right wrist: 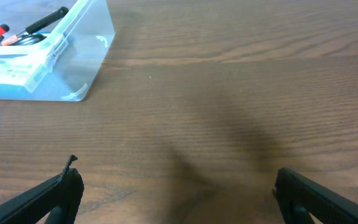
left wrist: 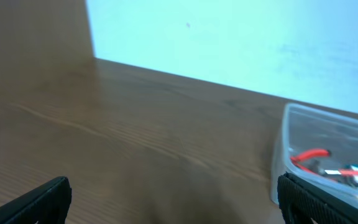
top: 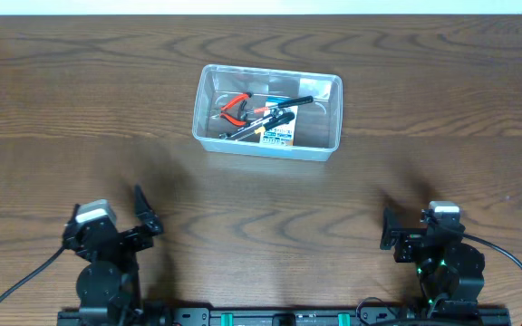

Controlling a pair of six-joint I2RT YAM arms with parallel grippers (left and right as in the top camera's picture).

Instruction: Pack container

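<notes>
The clear plastic container stands at the table's middle back. Inside lie red-handled pliers, black tools and a white-and-blue packet. It also shows at the right edge of the left wrist view and the top left of the right wrist view. My left gripper is open and empty, raised at the front left. My right gripper is open and empty at the front right. Both are well apart from the container.
The brown wooden table stretches around the container. A pale wall lies behind the table's far edge. Cables run from both wrists at the front corners.
</notes>
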